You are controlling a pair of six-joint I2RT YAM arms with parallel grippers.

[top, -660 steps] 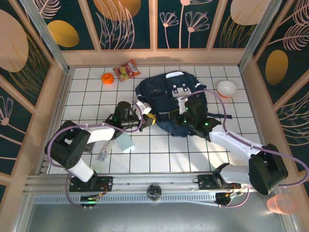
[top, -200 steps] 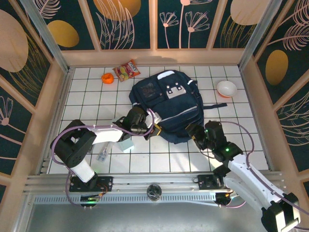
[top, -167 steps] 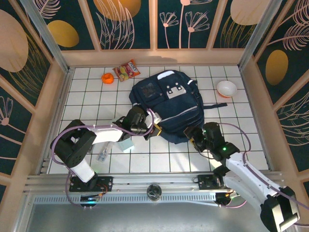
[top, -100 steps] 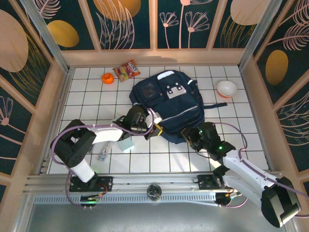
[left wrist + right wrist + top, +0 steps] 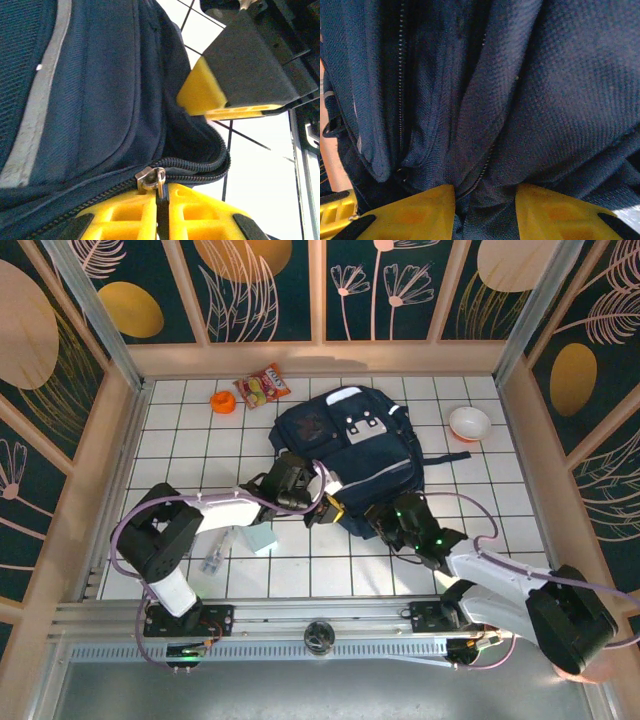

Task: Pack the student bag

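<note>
The student bag (image 5: pixel 350 440), dark navy with grey buckle patches, lies flat in the middle of the tiled floor. My left gripper (image 5: pixel 330 505) is at its near-left edge. In the left wrist view this gripper (image 5: pixel 161 192) is shut on the metal zipper pull (image 5: pixel 150 179) of a partly open zip. My right gripper (image 5: pixel 378 522) meets the bag's near edge just right of it. In the right wrist view its yellow fingers (image 5: pixel 425 210) stand apart over a fold of the bag's fabric (image 5: pixel 545 100) beside a zip line. The right gripper's yellow fingertip (image 5: pixel 200 92) hangs close above the zip opening.
A snack packet (image 5: pixel 262 386) and a small orange item (image 5: pixel 222 401) lie at the back left. A white bowl (image 5: pixel 469 422) sits back right. A pale box (image 5: pixel 262 538) and a clear bottle (image 5: pixel 214 558) lie by the left arm. Wooden walls ring the floor.
My right gripper has moved left to the bag's near edge and widened over the fabric. The left gripper has shifted slightly right along the zip.
</note>
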